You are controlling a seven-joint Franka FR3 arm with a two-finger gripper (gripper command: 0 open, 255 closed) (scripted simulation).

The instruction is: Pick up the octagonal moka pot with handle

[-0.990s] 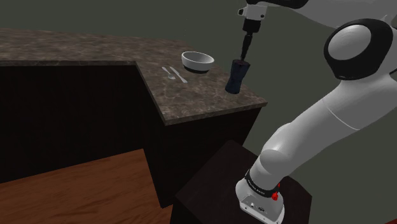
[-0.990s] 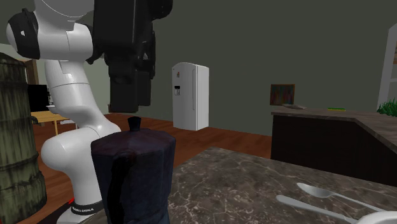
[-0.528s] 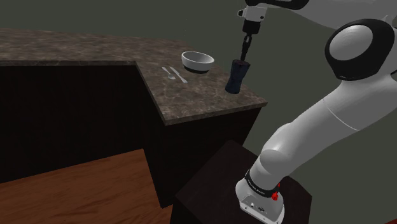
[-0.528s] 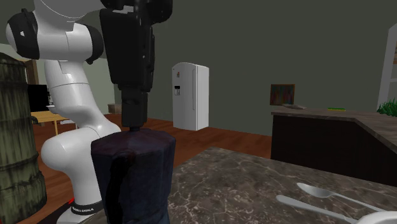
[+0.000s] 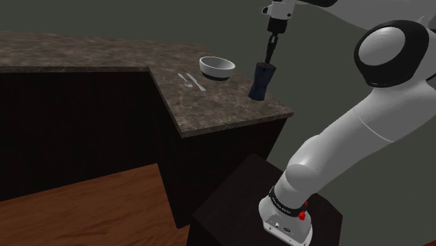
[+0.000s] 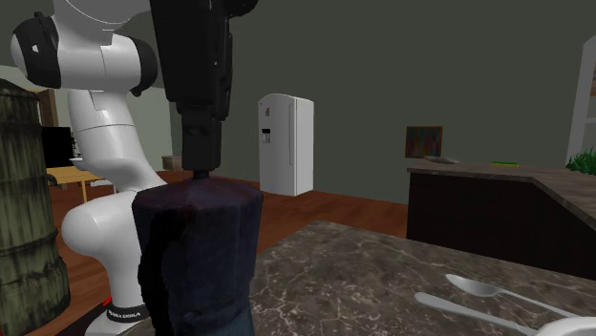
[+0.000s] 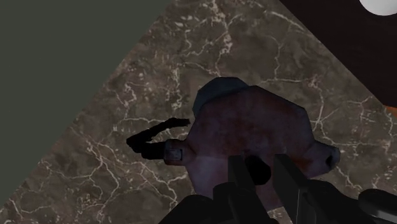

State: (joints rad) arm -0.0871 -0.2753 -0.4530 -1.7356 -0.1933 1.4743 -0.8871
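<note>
Shoulder view: moka pot near white bowl

Dark moka pot (beneath end effector)

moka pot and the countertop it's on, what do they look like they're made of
The moka pot is dark blue-black with purplish patches and a dull, matte surface. It shows no glints, so metal is only a guess. The countertop looks like stone, marble or granite: mottled brown with thin pale veins running through it.
</note>
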